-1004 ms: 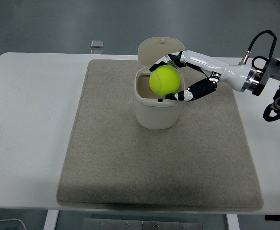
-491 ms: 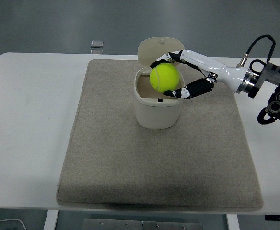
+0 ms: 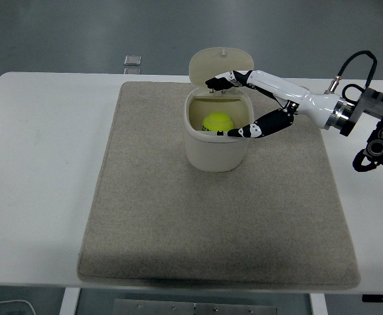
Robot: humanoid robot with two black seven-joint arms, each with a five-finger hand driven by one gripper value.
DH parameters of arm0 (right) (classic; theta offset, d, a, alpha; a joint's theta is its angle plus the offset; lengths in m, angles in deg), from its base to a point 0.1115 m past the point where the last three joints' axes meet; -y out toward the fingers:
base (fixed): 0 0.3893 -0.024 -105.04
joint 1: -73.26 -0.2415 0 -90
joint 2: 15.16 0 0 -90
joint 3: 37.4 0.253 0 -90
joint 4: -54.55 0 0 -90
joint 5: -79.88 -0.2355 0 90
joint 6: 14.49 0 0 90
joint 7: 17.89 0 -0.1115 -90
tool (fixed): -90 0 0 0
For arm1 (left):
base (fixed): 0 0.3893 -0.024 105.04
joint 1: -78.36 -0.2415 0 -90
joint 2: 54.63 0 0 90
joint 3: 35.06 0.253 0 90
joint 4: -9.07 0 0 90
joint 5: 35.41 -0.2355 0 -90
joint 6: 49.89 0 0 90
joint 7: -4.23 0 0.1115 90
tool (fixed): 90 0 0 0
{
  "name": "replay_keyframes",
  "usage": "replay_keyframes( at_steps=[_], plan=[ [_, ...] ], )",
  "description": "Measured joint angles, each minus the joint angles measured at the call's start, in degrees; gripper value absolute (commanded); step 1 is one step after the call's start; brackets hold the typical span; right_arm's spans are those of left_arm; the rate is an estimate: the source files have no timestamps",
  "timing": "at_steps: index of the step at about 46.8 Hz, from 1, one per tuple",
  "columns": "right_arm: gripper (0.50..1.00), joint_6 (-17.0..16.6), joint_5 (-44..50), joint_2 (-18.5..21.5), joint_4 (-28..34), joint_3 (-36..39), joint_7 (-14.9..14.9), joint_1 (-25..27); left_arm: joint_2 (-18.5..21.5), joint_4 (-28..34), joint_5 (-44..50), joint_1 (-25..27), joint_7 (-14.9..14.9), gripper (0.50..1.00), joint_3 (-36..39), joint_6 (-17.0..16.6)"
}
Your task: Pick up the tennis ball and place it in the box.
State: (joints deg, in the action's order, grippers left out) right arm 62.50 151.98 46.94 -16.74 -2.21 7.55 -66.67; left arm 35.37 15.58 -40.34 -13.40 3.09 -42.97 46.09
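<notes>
The yellow tennis ball (image 3: 217, 122) lies inside the cream box (image 3: 216, 152), which stands on the grey mat with its lid (image 3: 220, 65) tipped open at the back. My right hand (image 3: 229, 107) hovers over the box's right rim with fingers spread and empty, the thumb (image 3: 247, 130) near the front rim and the fingers (image 3: 225, 81) near the back rim. The left arm is out of view.
The grey mat (image 3: 145, 216) covers the middle of the white table (image 3: 40, 170). A small grey square object (image 3: 132, 60) lies at the table's far edge. My right forearm and its cable (image 3: 355, 108) reach in from the right edge.
The ball has left my right hand and dropped into the box. The fingers have spread open above the rim.
</notes>
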Motion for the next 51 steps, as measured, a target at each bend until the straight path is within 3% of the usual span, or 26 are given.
replay_keyframes(
  at_steps=[4,12,18,32,41,51],
  plan=[
    [0.891,-1.48,-2.35,-0.79,-0.13,0.29,0.11,0.00,0.00,0.00,0.00,0.01,0.00,0.992,0.00,0.00],
    [0.891,-12.56,-11.65,-5.13,0.00,0.49,0.05,-0.13,0.00,0.00,0.00,0.00,0.00,0.992,0.00,0.00],
    [0.891,-16.93,-17.15,-7.28,1.55,0.10,-0.06,-0.04,0.00,0.00,0.00,0.01,0.00,0.992,0.00,0.00],
    [0.889,-17.44,-33.86,-8.57,11.93,-0.47,-0.59,1.49,0.00,0.00,0.00,0.00,0.00,0.992,0.00,0.00],
    [0.887,-16.70,-46.41,-8.29,15.06,-0.62,-9.14,3.44,0.00,0.00,0.00,0.01,0.00,0.992,0.00,0.00],
    [0.887,-14.45,-59.19,-7.57,18.38,-0.61,-14.74,3.89,0.00,0.00,0.00,0.00,0.00,0.992,0.00,0.00]
  ],
)
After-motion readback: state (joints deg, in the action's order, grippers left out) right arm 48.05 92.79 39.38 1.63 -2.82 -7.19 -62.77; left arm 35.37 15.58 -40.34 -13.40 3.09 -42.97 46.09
